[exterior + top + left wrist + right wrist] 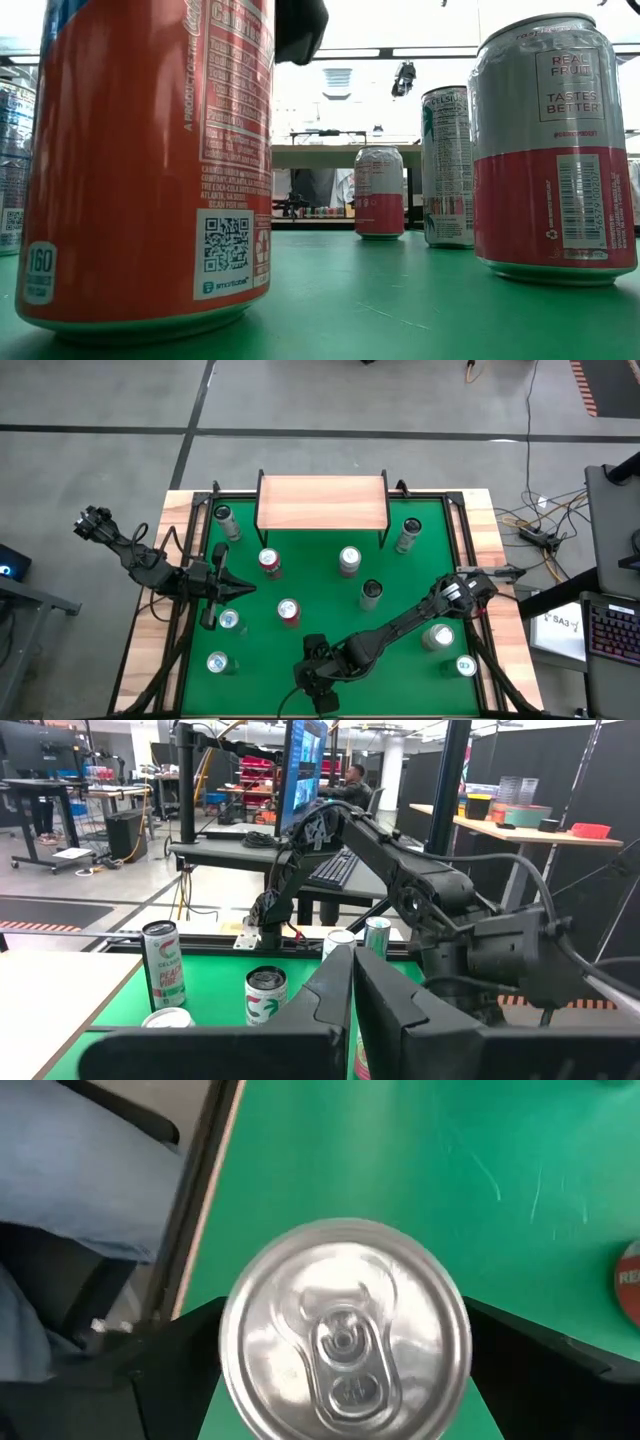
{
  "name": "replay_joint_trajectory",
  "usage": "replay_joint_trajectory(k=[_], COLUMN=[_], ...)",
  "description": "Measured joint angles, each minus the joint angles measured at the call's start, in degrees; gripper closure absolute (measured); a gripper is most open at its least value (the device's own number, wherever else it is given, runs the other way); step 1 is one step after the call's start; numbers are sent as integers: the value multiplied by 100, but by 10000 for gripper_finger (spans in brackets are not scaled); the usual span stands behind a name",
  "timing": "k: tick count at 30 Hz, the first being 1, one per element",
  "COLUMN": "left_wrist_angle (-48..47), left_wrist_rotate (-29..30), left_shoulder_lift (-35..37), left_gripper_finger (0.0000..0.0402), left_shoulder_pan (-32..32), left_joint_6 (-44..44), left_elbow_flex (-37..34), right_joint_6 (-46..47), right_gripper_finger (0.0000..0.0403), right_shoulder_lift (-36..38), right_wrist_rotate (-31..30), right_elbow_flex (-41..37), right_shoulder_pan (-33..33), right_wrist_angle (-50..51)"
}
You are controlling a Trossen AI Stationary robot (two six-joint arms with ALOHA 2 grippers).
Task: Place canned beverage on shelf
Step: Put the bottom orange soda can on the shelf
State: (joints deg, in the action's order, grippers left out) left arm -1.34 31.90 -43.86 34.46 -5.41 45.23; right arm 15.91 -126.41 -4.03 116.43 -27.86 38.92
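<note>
A red canned beverage (150, 160) stands upright on the green table near its near edge, showing its silver top (345, 1345) in the right wrist view. My right gripper (320, 688) hangs over it, slanting down, and hides it in the high view. The gripper is open, with one dark finger (150, 1375) on each side of the can's upper part and no touch showing. One finger (300, 30) shows beside the can's top in the low view. The shelf (322, 502), with a bare-wood top, stands at the table's far edge. My left gripper (240, 590) waits shut and level at the left.
Several other cans stand upright on the green table, among them a red one (288, 610), a silver one (349, 560) and a dark one (371, 592) between the gripper and the shelf. A person's legs (80, 1170) show beyond the table's near wooden border.
</note>
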Motion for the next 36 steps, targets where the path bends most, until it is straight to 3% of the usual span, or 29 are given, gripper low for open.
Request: replay_joint_trajectory(k=[6,13,24,36], left_wrist_angle=[-10,-13,-95,-99], left_wrist_rotate=[0,0,0,34], left_shoulder_lift=[-35,-31,-31,-24], left_gripper_finger=[402,402,402,402], left_shoulder_pan=[1,1,1,-15], left_joint_6=[0,2,48,440], left_elbow_flex=[-2,-4,-4,-4], right_joint_6=[32,17,-213,-1005], right_gripper_finger=[110,110,110,110], right_shoulder_lift=[30,33,82,866], right_wrist_rotate=[5,1,-27,-51], right_elbow_flex=[18,321,1868,1853], right_shoulder_pan=[32,100,247,1108], right_wrist_angle=[23,369,1897,2349])
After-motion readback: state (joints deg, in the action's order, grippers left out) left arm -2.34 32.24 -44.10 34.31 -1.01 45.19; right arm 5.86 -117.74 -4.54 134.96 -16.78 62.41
